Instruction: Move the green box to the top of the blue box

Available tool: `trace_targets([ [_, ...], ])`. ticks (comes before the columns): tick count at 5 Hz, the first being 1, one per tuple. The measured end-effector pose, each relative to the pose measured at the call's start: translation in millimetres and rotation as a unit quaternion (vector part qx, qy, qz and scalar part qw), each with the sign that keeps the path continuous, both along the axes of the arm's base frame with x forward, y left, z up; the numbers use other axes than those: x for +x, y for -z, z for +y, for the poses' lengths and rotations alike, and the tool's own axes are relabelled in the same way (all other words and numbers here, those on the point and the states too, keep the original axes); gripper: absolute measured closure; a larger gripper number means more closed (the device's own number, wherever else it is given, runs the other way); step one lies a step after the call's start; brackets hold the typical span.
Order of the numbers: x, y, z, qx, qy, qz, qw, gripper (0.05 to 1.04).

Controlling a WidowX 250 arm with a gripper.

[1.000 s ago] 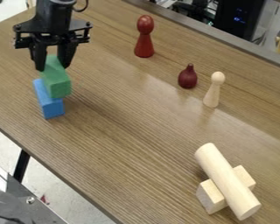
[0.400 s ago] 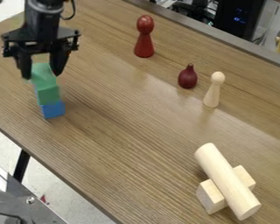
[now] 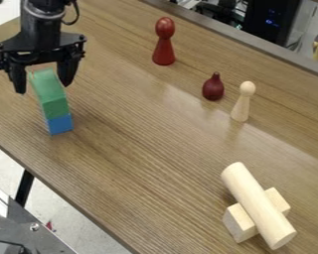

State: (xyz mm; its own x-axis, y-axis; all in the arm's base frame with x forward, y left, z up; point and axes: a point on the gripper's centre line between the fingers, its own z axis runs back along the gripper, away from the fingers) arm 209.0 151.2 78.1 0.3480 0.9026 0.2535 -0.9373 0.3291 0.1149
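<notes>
1. Leftward in the view, the black two-finger tool (image 3: 42, 88) and the green, oblong, flat-sided box (image 3: 55, 110) have moved since the first earlier frame; the box then jutted to the right of the blue one and is now lined up with it. The fingers have spread since the later earlier frame.
2. Nearest, at the lower right, a thick, pale wooden cylinder (image 3: 255, 198) lies across a pale wooden rectangular block (image 3: 238, 223), its near end overhanging the block.
3. Counter's near edge: the brown, wood-grained counter (image 3: 141, 149) ends in a slanting line from the left side down to the bottom. A long stretch of its surface separates the cylinder from the two stacked boxes.
4. Close to that edge, at the left, sits the blue, oblong, flat-sided box (image 3: 60, 125), its near end showing below the green one.
5. On top of it rests the green box, lengthwise along it, covering most of it.
6. Around the green box's far part, the tool is open: its fingers stand apart, one on each side, with a visible gap on the left.
7. Farther back, well apart from the stack, stand a pale wooden peg figure (image 3: 241, 106), a small, dark red, bulb-shaped piece (image 3: 213, 88) with a narrow neck, and, farthest, a glossy red peg figure (image 3: 164, 49).
8. Beyond them runs the counter's grey far edging (image 3: 255, 42).
</notes>
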Motion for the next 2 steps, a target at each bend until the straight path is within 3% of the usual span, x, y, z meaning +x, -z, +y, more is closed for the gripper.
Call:
trace_targets([
  [1, 3, -18.2, -4, -0.009, -0.001, -0.019, 0.9998, 0.083],
  [2, 10, -52.0, -10, -0.017, 0.001, -0.065, 0.9978, 0.083],
])
